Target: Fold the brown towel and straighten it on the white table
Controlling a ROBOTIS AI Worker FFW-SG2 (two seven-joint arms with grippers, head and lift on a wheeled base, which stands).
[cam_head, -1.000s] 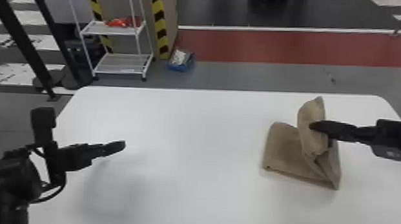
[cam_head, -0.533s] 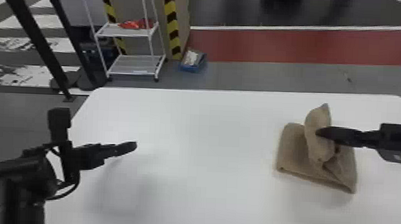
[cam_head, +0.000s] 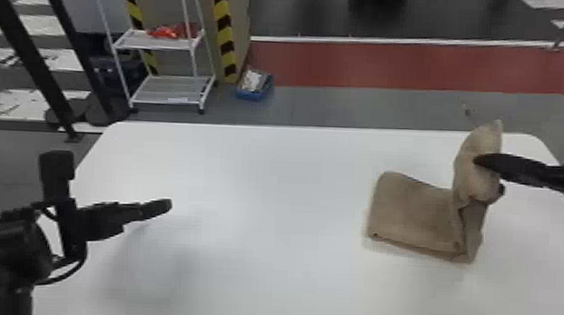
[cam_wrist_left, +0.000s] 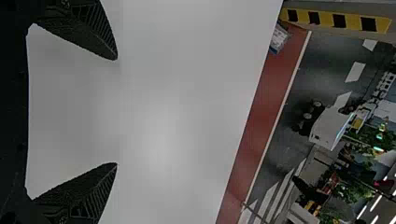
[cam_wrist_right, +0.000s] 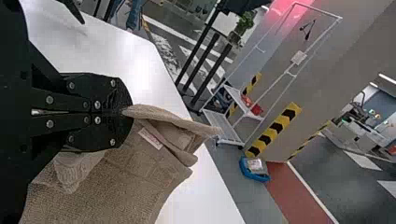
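The brown towel (cam_head: 412, 215) lies partly folded on the right side of the white table (cam_head: 266, 190), its right end lifted upright off the surface. My right gripper (cam_head: 487, 170) comes in from the right edge, shut on that raised end. In the right wrist view the fingers of my right gripper (cam_wrist_right: 123, 112) meet on a towel corner, and the brown towel (cam_wrist_right: 126, 172) hangs beside them with a small pale label. My left gripper (cam_head: 163, 206) is above the table's left part; in the left wrist view my left gripper (cam_wrist_left: 116, 112) stands open with bare table between its fingers.
Beyond the table's far edge, a white wire shelf (cam_head: 172, 88) holds red items, and a blue bin (cam_head: 254, 85) sits on the floor. Black posts (cam_head: 31, 57) rise at the far left.
The head view is nearly unchanged. The right gripper has moved right relative to the towel's flat part, drawing the raised end that way. The left gripper stays over the table.
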